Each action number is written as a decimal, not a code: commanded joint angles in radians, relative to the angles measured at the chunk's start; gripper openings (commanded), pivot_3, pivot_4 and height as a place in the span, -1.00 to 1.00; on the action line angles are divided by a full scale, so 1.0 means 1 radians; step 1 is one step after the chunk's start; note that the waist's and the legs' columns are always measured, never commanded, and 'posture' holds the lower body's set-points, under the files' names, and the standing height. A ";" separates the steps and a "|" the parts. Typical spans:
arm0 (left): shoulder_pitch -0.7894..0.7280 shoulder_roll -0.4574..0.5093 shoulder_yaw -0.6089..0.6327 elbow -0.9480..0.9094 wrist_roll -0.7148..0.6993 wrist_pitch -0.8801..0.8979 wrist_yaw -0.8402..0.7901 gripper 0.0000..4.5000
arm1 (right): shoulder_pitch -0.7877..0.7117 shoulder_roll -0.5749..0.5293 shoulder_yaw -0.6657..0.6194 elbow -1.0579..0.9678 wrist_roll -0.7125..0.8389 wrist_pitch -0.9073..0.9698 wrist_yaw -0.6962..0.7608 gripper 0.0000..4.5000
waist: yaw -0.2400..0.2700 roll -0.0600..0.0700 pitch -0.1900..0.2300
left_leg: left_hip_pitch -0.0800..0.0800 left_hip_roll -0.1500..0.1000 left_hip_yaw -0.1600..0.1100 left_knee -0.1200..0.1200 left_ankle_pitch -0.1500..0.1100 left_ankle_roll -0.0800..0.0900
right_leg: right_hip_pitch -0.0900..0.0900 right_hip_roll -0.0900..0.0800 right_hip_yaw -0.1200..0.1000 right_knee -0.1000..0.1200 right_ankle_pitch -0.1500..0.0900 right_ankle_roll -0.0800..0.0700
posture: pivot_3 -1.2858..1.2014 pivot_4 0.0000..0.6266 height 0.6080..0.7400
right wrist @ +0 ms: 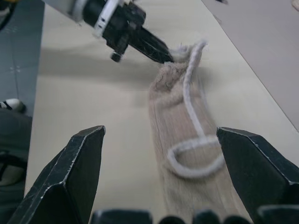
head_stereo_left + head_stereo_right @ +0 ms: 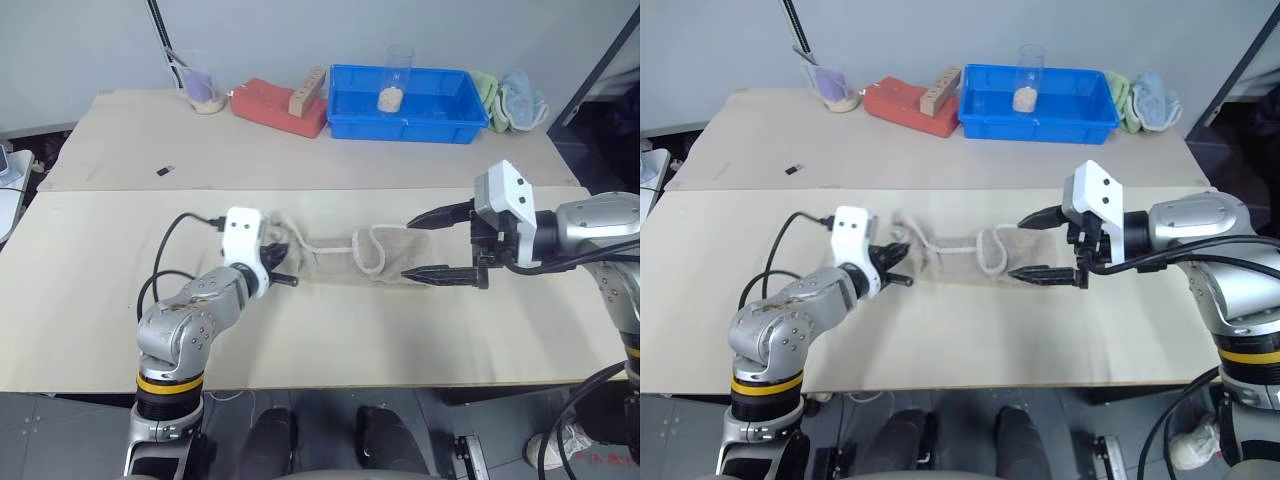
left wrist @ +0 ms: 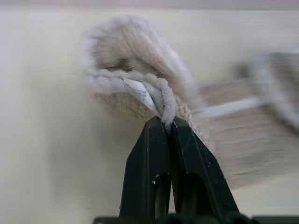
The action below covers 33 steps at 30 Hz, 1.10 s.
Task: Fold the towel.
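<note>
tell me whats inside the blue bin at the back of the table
A clear cup with some pale, tan stuff in its bottom stands in the blue bin. The near wall hides part of the bin's floor, so anything low there can't be seen.

The towel [image 2: 345, 258] is rough, nubby terry cloth with a corded edge, lying on a smooth, matt wooden table [image 2: 400, 340].

We are seeing a beige towel [image 2: 345, 260] with white edging, black fingers [image 3: 187, 186], a blue tray [image 2: 405, 125], a red block [image 2: 270, 108]
</note>
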<state>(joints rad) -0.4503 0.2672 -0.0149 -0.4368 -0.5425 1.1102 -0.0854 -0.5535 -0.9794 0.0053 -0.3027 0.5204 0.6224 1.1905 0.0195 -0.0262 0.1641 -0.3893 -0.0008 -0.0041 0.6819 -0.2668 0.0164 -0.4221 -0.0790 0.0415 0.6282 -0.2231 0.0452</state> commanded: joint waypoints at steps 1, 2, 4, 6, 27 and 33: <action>-0.108 -0.024 -0.069 0.049 0.013 -0.072 -0.083 -0.97 | 0.034 -0.048 -0.078 -0.016 0.013 0.015 0.000 0.88 | -0.001 0.000 0.000 | 0.000 0.000 0.000 0.000 0.000 0.000 | 0.000 0.000 0.000 0.000 0.000 0.000 | 0.03 -0.52 1.00; -0.141 -0.034 -0.095 0.090 0.032 -0.103 -0.105 -0.97 | 0.050 -0.058 -0.092 -0.025 0.018 0.022 -0.006 0.88 | 0.000 0.000 0.000 | 0.000 0.000 0.000 0.000 0.000 0.000 | 0.000 0.000 0.000 0.000 0.000 0.000 | 0.03 -0.52 1.00; -0.202 -0.058 -0.157 0.178 0.073 -0.176 -0.157 -0.97 | 0.085 -0.074 -0.120 -0.051 0.032 0.040 -0.016 0.88 | -0.003 0.000 0.000 | 0.000 0.000 0.001 0.000 0.000 0.000 | 0.000 0.001 0.000 0.000 0.000 0.000 | 0.03 -0.52 1.00; -0.246 -0.089 -0.215 0.261 0.110 -0.240 -0.204 -0.97 | 0.121 -0.087 -0.147 -0.079 0.044 0.057 -0.029 0.88 | -0.005 0.000 0.000 | 0.000 0.000 0.002 0.000 0.000 0.000 | 0.000 0.001 0.000 0.000 0.000 0.000 | 0.03 -0.52 1.00; -0.308 -0.251 -0.379 0.536 0.254 -0.521 -0.563 0.26 | 0.256 -0.130 -0.260 -0.181 0.094 0.120 -0.115 0.88 | -0.008 0.000 0.000 | 0.000 0.000 0.003 0.000 0.000 0.001 | 0.000 0.002 0.001 0.000 0.000 0.001 | 0.03 -0.52 1.00; -0.310 -0.181 -0.282 0.423 0.183 -0.520 -0.665 0.96 | 0.225 -0.121 -0.236 -0.156 0.080 0.108 -0.133 0.88 | -0.010 0.000 0.000 | 0.000 0.001 0.002 0.000 0.000 0.001 | -0.001 0.002 0.001 0.000 0.000 0.001 | 0.03 -0.52 1.00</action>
<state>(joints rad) -0.7414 0.0736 -0.3386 0.0612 -0.3243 0.6098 -0.7157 -0.3073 -1.0933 -0.2108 -0.4565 0.6047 0.7494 1.0668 0.0096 -0.0263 0.1642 -0.3893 0.0002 -0.0025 0.6821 -0.2672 0.0177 -0.4226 -0.0772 0.0427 0.6288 -0.2235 0.0461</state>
